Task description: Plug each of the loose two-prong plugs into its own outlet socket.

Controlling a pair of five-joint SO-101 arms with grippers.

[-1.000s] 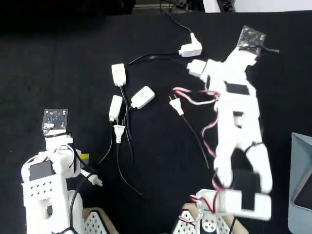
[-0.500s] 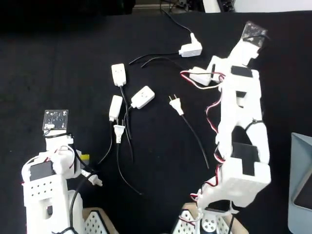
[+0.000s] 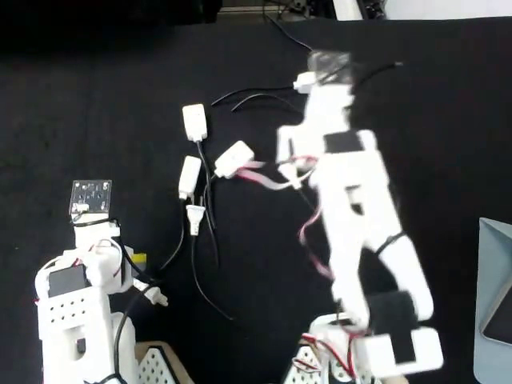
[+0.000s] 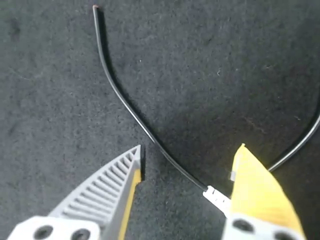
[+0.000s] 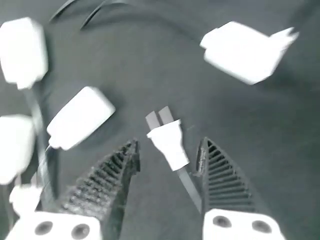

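The right gripper (image 5: 168, 146) stands open astride a two-prong plug (image 5: 169, 139). A white outlet socket (image 5: 80, 117) lies near beside it.

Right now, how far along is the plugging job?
Done: two plugs look seated. In hand: the right gripper stands open around one plug, not closed on it. Left: that plug, another plug beside the sockets, and a third plug by the left arm.

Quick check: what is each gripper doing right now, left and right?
Left gripper: open, holding nothing; a cable runs between its jaws.
Right gripper: open, jaws on either side of a plug, not clamped on it.
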